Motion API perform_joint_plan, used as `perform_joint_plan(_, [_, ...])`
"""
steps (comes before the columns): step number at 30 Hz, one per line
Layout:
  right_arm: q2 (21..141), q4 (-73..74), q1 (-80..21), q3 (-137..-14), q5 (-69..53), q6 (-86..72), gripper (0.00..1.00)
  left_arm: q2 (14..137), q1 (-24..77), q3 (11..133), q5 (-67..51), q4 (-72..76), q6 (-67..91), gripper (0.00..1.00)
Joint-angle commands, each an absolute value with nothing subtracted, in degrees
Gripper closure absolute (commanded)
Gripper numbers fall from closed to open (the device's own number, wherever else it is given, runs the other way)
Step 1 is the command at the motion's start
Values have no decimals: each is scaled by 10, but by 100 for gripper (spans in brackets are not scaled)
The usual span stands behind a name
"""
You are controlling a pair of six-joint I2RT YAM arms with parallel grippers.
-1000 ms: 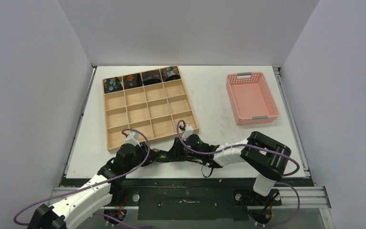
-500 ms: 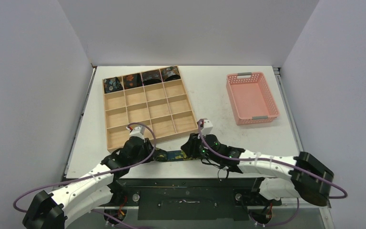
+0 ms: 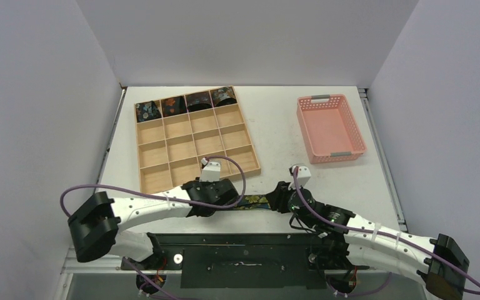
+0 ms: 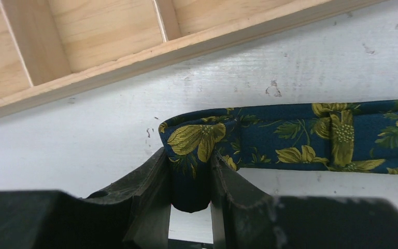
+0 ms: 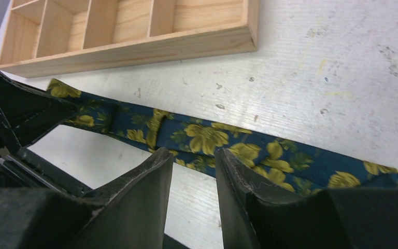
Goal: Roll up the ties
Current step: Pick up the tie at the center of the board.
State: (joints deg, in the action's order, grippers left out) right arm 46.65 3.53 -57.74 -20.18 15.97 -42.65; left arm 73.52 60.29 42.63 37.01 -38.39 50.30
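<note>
The left gripper [image 4: 190, 179] had its jaws pinched shut on the folded end of the tie [image 4: 311, 132], low in the centre of the left wrist view, with the fold standing up between the fingers. The right gripper [image 5: 193, 166] had its jaws apart. The strip's near edge lay across their mouth and nothing was clamped. The tie ran flat between the two grippers, at the lower centre of the top view.

The step in hand looked like starting the roll from the left-held end. To do it well, that clamp should stay square to the strip while the wrist turned, so the cloth would wind onto itself edge over edge. The right fingers could press or lightly tension the free length, since slack would likely skew the coil.

The front wall of the wooden tray [image 5: 134, 49] lay close above the strip in both wrist views, and the front edge of the table [image 3: 281, 150] lay just below it. The better room was to the right, along the strip toward the pink basket [image 3: 330, 128]. Four rolled ties [image 3: 187, 102] sat in the tray's top row, well apart from the work.
</note>
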Motion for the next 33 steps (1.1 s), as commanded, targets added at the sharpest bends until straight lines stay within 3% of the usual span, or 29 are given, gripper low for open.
perform_joint_plan(1, [428, 68, -573, -192, 186, -436, 63, 825, 643, 504, 485, -530, 565, 100])
perform_joint_plan(11, [352, 128, -572, -182, 199, -446, 63, 1040, 714, 653, 547, -653, 624, 100])
perform_joint_plan(21, [313, 149, -572, -173, 204, -460, 62, 1068, 729, 684, 500, -577, 585, 100])
perform_joint_plan(28, [328, 147, -572, -176, 206, -461, 62, 1044, 731, 669, 462, -519, 565, 67])
perform_joint_plan(33, [330, 147, -572, -176, 209, -461, 63, 1030, 731, 663, 436, -486, 553, 53])
